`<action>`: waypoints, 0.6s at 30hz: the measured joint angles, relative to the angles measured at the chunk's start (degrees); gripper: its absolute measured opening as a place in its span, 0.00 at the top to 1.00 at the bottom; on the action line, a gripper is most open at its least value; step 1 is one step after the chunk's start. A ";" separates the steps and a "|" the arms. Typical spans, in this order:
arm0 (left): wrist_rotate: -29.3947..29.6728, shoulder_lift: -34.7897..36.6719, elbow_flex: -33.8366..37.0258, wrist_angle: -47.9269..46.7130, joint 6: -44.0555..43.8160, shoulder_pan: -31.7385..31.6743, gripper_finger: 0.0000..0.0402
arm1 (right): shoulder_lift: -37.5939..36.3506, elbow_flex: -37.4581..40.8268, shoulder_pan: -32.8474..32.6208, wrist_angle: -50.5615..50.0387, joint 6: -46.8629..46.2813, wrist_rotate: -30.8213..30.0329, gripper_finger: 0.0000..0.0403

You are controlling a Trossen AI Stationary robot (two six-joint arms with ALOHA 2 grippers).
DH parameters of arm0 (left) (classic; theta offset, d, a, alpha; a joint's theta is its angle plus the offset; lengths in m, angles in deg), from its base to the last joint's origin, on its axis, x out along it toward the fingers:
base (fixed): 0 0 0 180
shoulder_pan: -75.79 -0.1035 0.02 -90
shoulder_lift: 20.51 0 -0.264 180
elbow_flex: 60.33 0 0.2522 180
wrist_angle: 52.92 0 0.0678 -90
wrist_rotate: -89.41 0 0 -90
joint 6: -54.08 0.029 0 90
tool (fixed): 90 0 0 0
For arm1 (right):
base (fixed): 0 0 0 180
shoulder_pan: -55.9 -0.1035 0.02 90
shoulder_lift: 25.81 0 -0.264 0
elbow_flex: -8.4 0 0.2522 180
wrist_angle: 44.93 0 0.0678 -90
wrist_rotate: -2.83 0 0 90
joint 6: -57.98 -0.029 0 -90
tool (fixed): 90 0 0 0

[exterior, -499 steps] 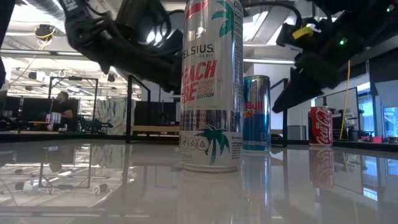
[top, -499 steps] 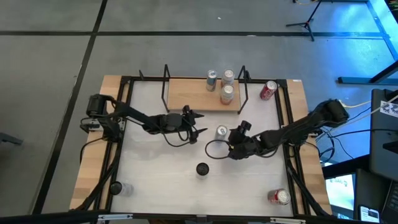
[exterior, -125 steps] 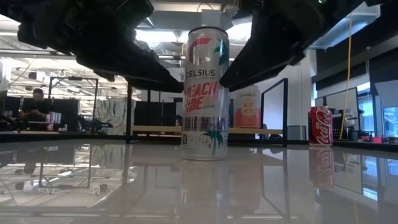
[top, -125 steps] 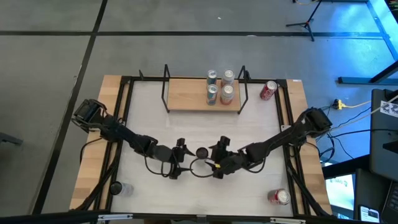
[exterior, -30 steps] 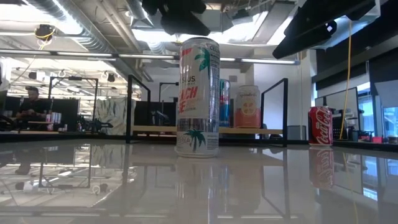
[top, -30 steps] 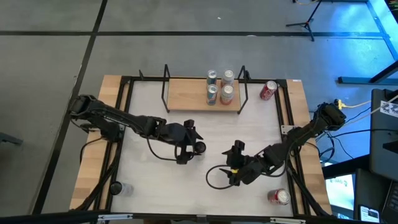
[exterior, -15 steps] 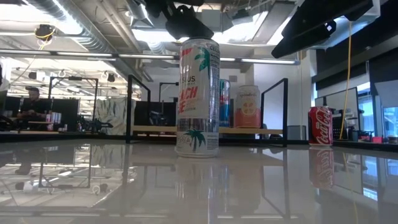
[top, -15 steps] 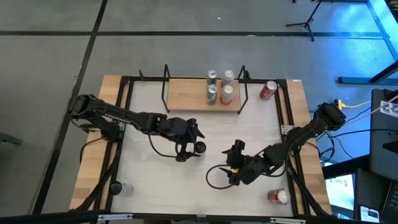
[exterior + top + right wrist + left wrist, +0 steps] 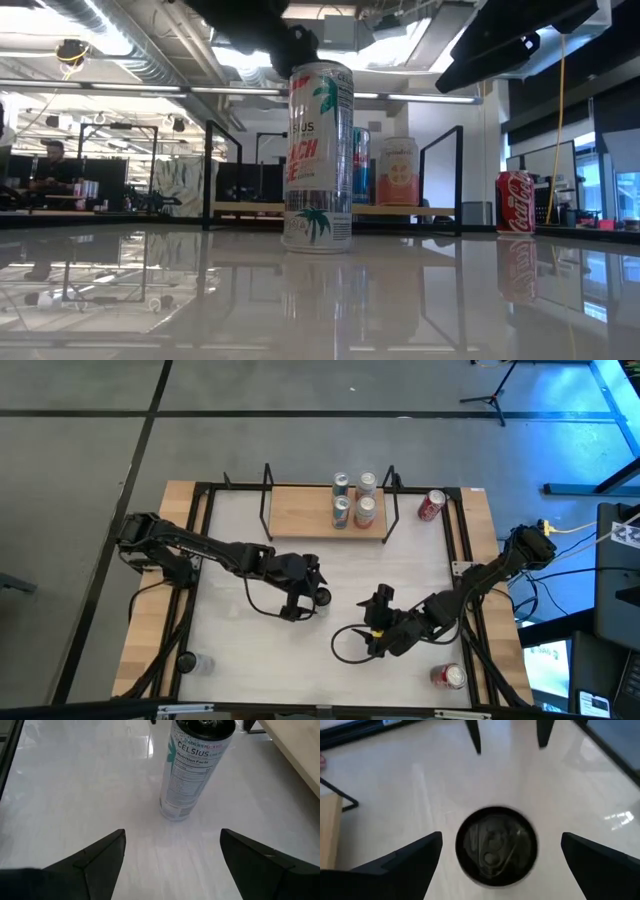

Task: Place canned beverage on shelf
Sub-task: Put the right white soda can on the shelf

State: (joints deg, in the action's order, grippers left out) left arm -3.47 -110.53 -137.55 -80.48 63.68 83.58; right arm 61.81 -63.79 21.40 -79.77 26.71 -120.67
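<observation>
A tall white Celsius can [image 9: 318, 155] stands upright on its base in the middle of the white table; it also shows in the high view [image 9: 321, 597] and the right wrist view [image 9: 194, 767]. My left gripper [image 9: 308, 595] is open above it, and the left wrist view looks down on the can's top [image 9: 496, 845] between the two fingers, apart from both. My right gripper [image 9: 373, 625] is open and empty to the can's right. The light-wood shelf [image 9: 300, 518] at the far side carries four cans [image 9: 352, 500].
A red can [image 9: 431, 505] stands on the table's far right corner and also shows in the low view [image 9: 515, 202]. Another red can [image 9: 449, 676] is at the near right, and a clear can [image 9: 190, 662] at the near left. A black cable loop [image 9: 345, 645] lies by my right gripper.
My left gripper has moved a little toward the table's near edge, coming over the Celsius can. The can has moved a little toward the shelf.
</observation>
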 joint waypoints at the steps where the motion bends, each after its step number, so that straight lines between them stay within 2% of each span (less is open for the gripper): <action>1: -0.43 -0.12 0.00 -0.56 0.23 -0.02 0.01 | 0.00 0.00 0.00 -0.04 0.00 0.02 0.20; 4: -1.82 -0.74 -0.11 0.78 0.07 -0.02 0.01 | 0.00 0.00 0.00 -0.05 0.00 0.01 0.20; 12: -0.86 -3.90 -0.02 1.39 -0.33 -0.02 0.02 | 0.00 0.00 0.00 0.02 0.04 -0.59 0.20; 15: -0.65 -4.20 -0.02 1.65 -0.83 0.26 0.07 | 0.00 0.00 0.00 0.02 0.04 -0.61 0.20; 18: -0.58 -4.20 -0.02 2.67 -1.81 0.24 0.17 | 0.00 0.00 0.00 0.00 0.11 -0.61 0.20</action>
State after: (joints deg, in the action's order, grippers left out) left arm -4.05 -114.73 -137.57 -77.82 61.87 83.82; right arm 61.81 -63.79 21.40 -79.77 26.82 -121.28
